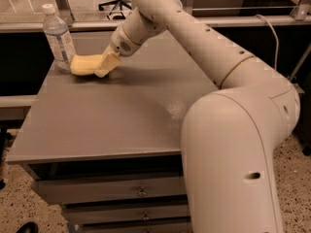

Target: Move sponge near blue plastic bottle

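Note:
The pale yellow sponge (83,65) lies at the table's far left, its left end touching or almost touching the foot of the clear plastic bottle (58,38) with a white cap. The bottle stands upright at the far left corner. My gripper (106,66) reaches in from the right and is opening at the sponge's right end, with one yellowish finger (108,63) lying over it. The sponge sits low, on or just above the tabletop.
The grey table (121,120) has drawers below its front edge. My arm's large white body fills the right foreground. A railing and glass run behind the table, with an office chair base beyond. A cable hangs at the far right.

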Robot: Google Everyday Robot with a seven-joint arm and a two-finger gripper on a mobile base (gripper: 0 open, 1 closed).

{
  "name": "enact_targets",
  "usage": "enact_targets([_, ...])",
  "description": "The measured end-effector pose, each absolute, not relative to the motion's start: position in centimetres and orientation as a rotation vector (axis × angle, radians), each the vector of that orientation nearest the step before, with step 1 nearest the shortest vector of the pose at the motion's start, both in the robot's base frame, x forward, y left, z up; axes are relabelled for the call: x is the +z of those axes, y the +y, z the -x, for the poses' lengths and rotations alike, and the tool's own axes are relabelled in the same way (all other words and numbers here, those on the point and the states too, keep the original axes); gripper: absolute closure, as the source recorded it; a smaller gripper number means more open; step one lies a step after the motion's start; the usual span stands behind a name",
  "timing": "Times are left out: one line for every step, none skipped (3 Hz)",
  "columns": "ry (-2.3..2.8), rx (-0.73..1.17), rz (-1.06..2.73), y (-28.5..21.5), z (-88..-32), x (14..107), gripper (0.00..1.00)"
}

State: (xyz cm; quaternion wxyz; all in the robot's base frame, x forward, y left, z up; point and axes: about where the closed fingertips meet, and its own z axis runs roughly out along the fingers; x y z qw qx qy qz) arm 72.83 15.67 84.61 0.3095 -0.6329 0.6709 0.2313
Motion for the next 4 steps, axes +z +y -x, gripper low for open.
enact_targets([1.781,0.615,1.672,15.7,-72.9,84.3,0.00])
enact_targets([1.785,0.615,1.669,15.6,-72.9,84.2,0.00])
enact_targets([1.794,0.643,1.611,13.6,-72.9,84.5,0.00])
enact_targets([1.765,0.699,1.477,9.4,-72.2,85.7,0.00])
